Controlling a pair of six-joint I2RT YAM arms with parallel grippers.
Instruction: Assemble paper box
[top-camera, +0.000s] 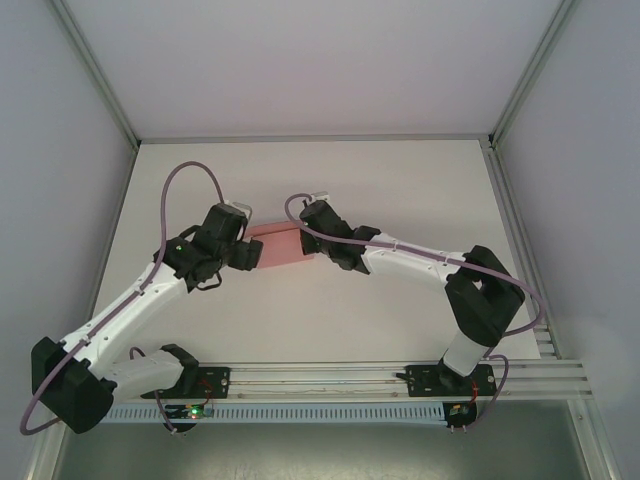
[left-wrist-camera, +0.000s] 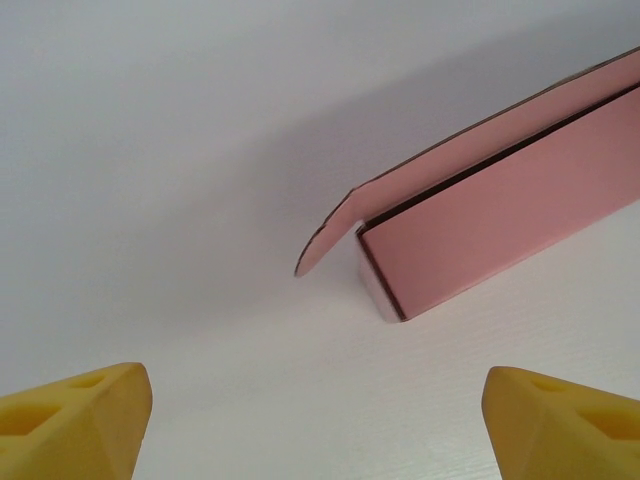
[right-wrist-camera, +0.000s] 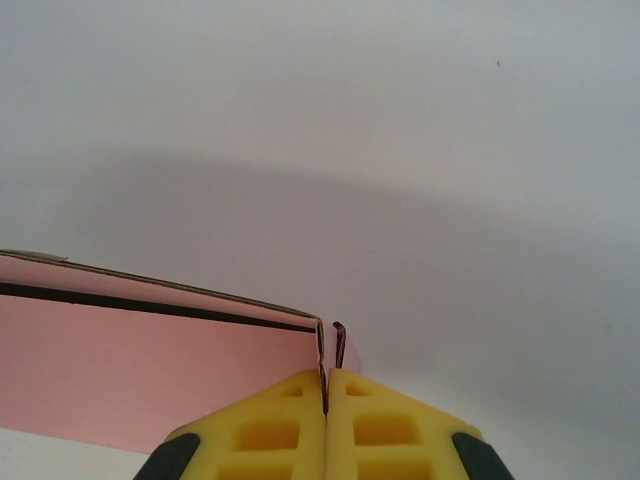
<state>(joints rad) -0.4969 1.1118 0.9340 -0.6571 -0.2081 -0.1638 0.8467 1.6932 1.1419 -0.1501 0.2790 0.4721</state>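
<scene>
Right gripper (right-wrist-camera: 326, 395) clamped on thin card edge at right end of box (right-wrist-camera: 150, 370). Yellow pads (right-wrist-camera: 270, 432) pressed flat together, with the card running down into the seam between them. Left gripper (left-wrist-camera: 320, 430) spread wide, nothing between its pads, sitting short of the box's left end and not touching it.

Box details:
- Plain pink card, resting mid-table (top-camera: 400, 170) between the two grippers in the top view.
- Long axis roughly left-right across the table, slightly skewed. Left end toward left gripper, right end at right gripper.
- From the left wrist: runs diagonally from frame centre up to the right edge, with the near end and one long side face toward the camera.
- Lid (left-wrist-camera: 480, 135) along the top not seated; dark gap along its full visible length, seen from both wrists.
- Flap (left-wrist-camera: 328, 238) at the left end unfolded, sticking out past the end wall, rounded tip out over the table.
- Dark raw card edges visible at corners and along the lid line.

Table white and matte. Box shadow falling on it behind the lid.
</scene>
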